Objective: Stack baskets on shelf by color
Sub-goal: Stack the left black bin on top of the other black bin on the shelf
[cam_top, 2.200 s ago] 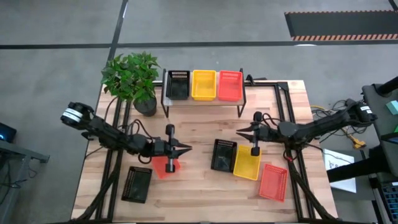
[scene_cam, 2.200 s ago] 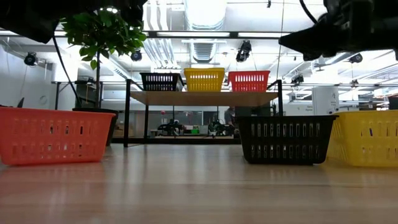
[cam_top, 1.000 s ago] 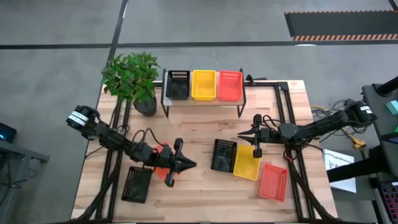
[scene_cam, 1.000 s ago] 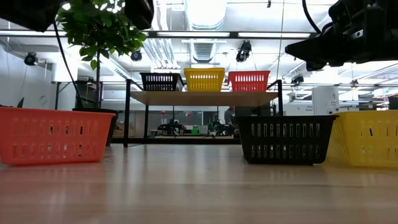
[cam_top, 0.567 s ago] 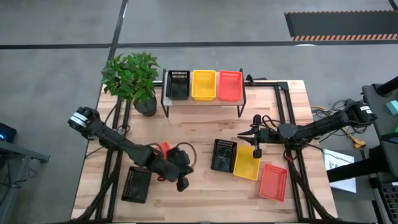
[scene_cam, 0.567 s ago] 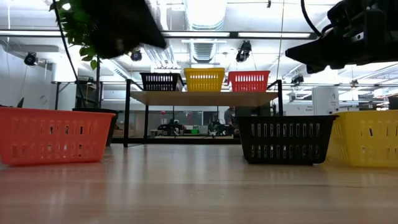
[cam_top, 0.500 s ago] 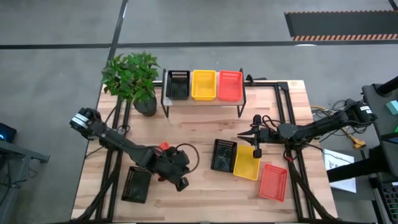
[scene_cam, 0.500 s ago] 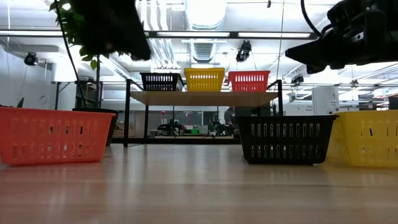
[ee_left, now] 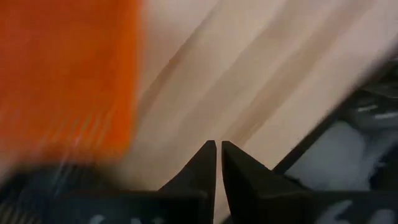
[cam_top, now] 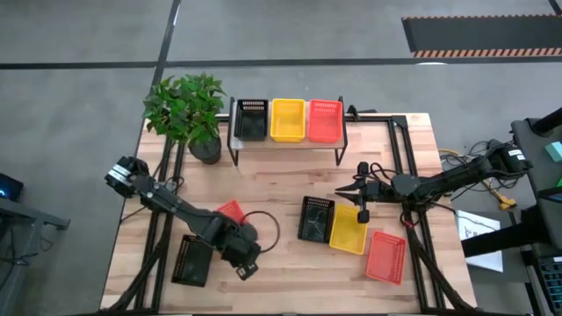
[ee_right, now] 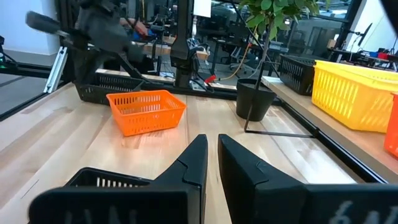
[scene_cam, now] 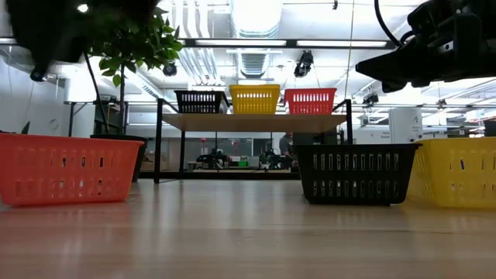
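Standing behind the worktop (cam_top: pixel 281 189), the shelf (cam_top: pixel 287 140) carries 3 baskets; 5 wait in front. Both pincers look shut and empty: left pincer (cam_top: pixel 244 269) beside the orange basket (cam_top: pixel 230 211), right pincer (cam_top: pixel 362 211) over the yellow basket (cam_top: pixel 349 230). Next probably calls for opening and grasping a rim.

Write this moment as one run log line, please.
left gripper: shut, empty, near orange basket | right gripper: shut, empty, above yellow basket | shelf: three baskets

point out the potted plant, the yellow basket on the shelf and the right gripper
potted plant (cam_top: pixel 186 110), high view, on its leaves
yellow basket on the shelf (cam_top: pixel 287 119), high view, on its inside floor
right gripper (cam_top: pixel 339 192), high view, midway between its fingertips
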Action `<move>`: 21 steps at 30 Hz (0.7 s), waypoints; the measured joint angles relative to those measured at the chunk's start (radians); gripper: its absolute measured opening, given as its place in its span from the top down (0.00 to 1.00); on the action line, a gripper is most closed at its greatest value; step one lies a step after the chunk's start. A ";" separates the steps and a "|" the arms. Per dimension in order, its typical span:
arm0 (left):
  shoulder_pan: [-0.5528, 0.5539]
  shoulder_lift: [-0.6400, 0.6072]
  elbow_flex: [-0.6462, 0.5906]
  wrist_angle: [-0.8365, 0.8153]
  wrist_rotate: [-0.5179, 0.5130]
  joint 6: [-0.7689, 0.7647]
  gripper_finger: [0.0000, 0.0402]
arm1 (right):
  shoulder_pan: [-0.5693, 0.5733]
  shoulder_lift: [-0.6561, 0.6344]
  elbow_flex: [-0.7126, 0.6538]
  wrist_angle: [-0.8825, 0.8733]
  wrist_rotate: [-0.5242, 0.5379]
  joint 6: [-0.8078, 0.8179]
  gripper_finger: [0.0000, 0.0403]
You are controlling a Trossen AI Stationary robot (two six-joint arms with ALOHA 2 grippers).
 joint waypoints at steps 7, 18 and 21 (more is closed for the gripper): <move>-0.145 -0.008 0.000 -0.206 0.171 -0.173 1.00 | 0.000 0.000 0.000 0.000 0.000 0.003 0.92; -0.410 -0.025 0.009 -0.095 0.213 0.111 1.00 | 0.000 0.000 0.000 -0.002 -0.004 -0.017 0.92; -0.450 -0.025 -0.011 -0.102 0.143 0.107 0.99 | 0.000 0.000 0.000 -0.001 -0.035 -0.026 0.92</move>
